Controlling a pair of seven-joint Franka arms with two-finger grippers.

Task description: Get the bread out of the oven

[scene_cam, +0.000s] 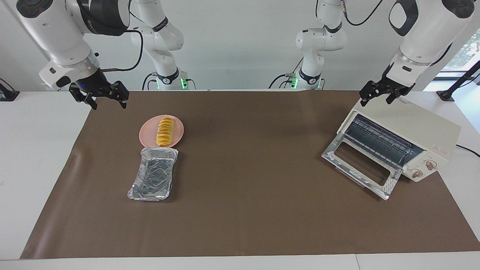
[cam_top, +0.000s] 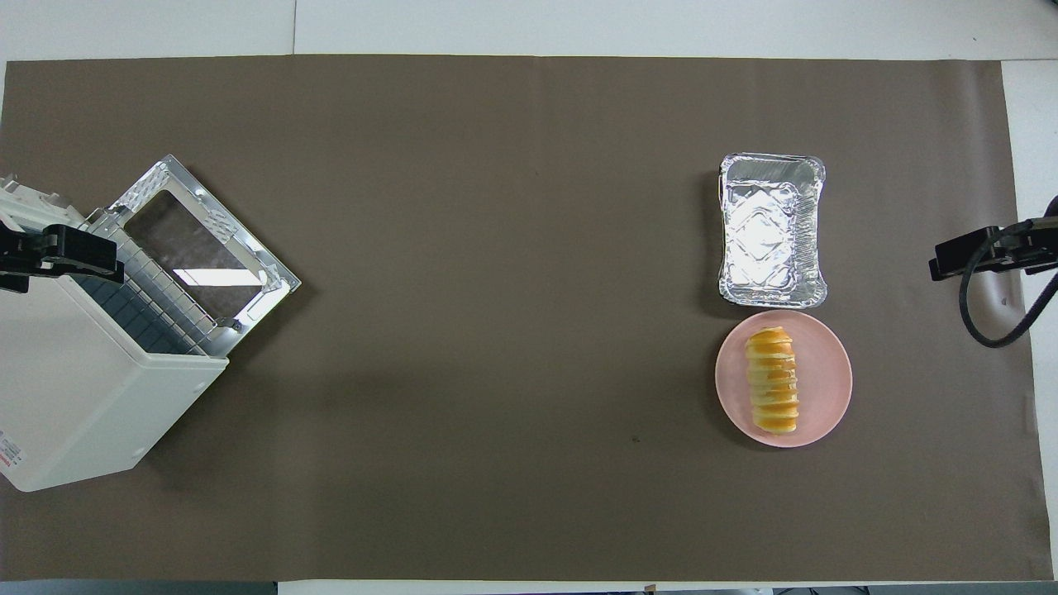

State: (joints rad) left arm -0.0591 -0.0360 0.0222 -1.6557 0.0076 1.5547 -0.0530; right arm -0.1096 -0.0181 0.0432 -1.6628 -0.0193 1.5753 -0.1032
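The bread [scene_cam: 165, 131] [cam_top: 772, 379], a ridged golden loaf, lies on a round pink plate [scene_cam: 148, 133] [cam_top: 826, 372] toward the right arm's end of the table. The cream oven [scene_cam: 416, 123] [cam_top: 74, 397] stands at the left arm's end with its glass door [scene_cam: 360, 165] [cam_top: 198, 240] folded down; its dark rack [scene_cam: 378, 140] shows nothing on it. My left gripper [scene_cam: 376, 99] [cam_top: 83, 256] hangs open over the oven's top edge. Over the mat's edge, out past the plate, my right gripper [scene_cam: 107, 104] [cam_top: 950, 256] is open and holds nothing.
A crinkled silver foil tray [scene_cam: 153, 179] [cam_top: 771, 227] lies just past the plate, farther from the robots and touching its rim. The brown mat [scene_cam: 247, 168] covers most of the white table. A black cable loops under the right wrist.
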